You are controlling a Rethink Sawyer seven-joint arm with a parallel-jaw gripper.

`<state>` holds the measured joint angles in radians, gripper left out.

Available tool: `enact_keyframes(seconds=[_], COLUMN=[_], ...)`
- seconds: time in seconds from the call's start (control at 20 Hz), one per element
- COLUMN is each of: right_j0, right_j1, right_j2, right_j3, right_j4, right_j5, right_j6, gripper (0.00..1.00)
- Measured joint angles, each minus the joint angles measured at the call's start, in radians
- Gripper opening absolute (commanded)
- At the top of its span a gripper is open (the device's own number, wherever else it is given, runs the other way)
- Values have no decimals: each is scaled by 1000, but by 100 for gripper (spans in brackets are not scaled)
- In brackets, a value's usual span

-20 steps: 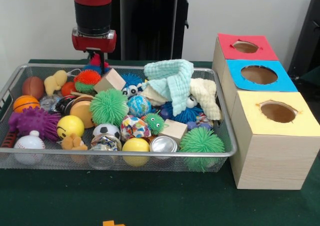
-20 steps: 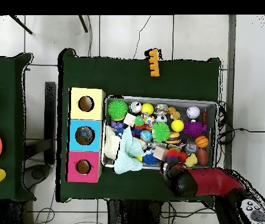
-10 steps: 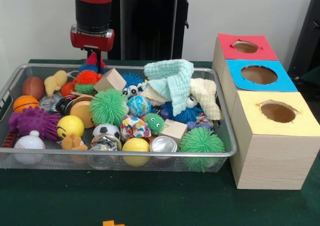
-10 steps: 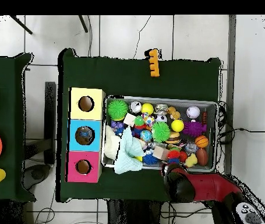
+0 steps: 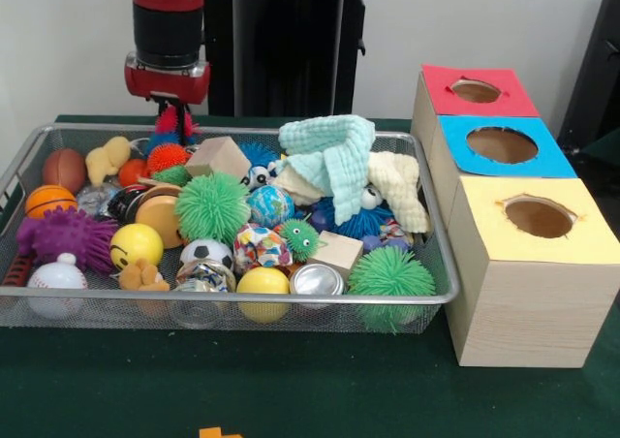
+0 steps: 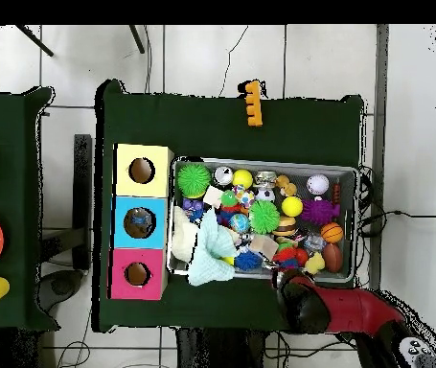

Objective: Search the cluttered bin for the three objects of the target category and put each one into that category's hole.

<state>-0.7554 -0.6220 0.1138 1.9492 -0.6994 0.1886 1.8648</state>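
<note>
My gripper (image 5: 172, 111) hangs over the far left part of the wire bin (image 5: 242, 300) and is shut on a red spiky ball (image 5: 171, 124), held just above the rim. An orange spiky ball (image 5: 167, 155) lies right under it in the clutter. Large green spiky balls (image 5: 210, 207) (image 5: 390, 278) and a small one with eyes (image 5: 298, 237) lie nearer the front. Beside the bin stand three boxes with round holes: red (image 5: 475, 89), blue (image 5: 502, 145) and yellow (image 5: 538, 215). From overhead, the arm (image 6: 305, 305) covers the bin's (image 6: 260, 163) lower edge.
A mint cloth (image 5: 332, 152) and a cream cloth (image 5: 399, 188) are heaped at the bin's right back. Balls, wooden blocks (image 5: 216, 154) and a tin (image 5: 317, 279) fill the bin. An orange piece (image 6: 252, 103) lies on the green table outside it.
The gripper has shifted slightly left, still holding the red spiky ball above the clutter. The orange spiky ball stayed in the bin.
</note>
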Motion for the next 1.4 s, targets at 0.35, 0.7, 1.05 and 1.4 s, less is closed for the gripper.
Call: enact_keyframes(seconds=[0.35, 0.7, 1.05, 1.4], right_j0=[-136, -264, -329, -332], right_j1=[-40, -78, -94, -91], right_j2=[51, 112, 146, 152], right_j3=[3, 3, 3, 3], right_j4=[36, 40, 40, 39], right_j5=[60, 161, 202, 202], right_j6=[0, 0, 0, 0], gripper=[0, 0, 0, 0])
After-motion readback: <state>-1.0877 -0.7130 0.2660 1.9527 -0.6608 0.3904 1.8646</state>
